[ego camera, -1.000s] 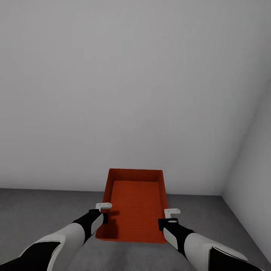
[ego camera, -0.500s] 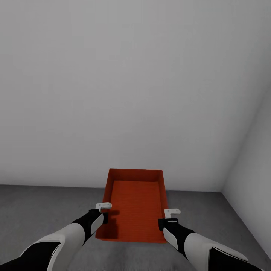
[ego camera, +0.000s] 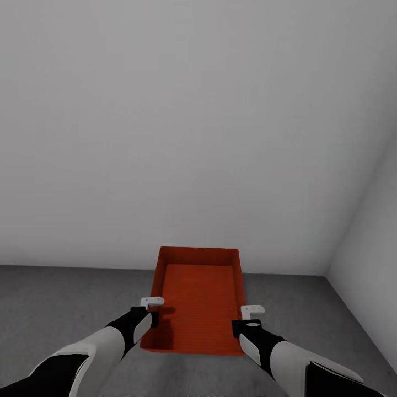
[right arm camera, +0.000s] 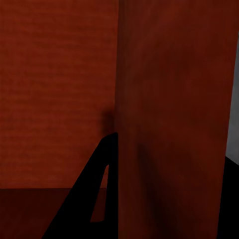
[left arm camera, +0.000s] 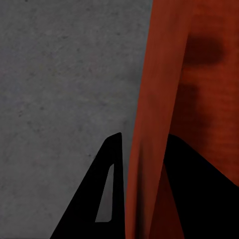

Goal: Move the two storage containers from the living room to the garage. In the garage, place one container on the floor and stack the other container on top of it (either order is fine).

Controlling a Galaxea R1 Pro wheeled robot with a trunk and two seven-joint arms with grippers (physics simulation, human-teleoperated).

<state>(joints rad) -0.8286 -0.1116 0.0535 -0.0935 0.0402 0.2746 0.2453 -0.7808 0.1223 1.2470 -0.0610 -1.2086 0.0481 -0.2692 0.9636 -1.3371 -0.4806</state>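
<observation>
One orange-red storage container (ego camera: 198, 309) sits between my two arms, open top up, over the dark grey concrete floor (ego camera: 55, 314) near a wall. My left gripper (ego camera: 153, 311) is shut on its left side wall and my right gripper (ego camera: 243, 320) on its right side wall. In the left wrist view the ribbed container wall (left arm camera: 159, 99) runs between the black fingers (left arm camera: 99, 199), with the left gripper (left arm camera: 144, 137) pinching it. The right wrist view shows the container wall (right arm camera: 169, 99) clamped in the right gripper (right arm camera: 169, 149). Whether the bin touches the floor, I cannot tell.
A bare grey-white wall (ego camera: 165, 138) stands just beyond the container. A second wall (ego camera: 377, 248) meets it in a corner (ego camera: 326, 275) at the right. Mottled concrete (left arm camera: 59, 74) stretches to the left of the bin.
The foot of the wall has shifted slightly up in the picture while the arms and the container keep their place, so the camera has moved. Both grips are unchanged.
</observation>
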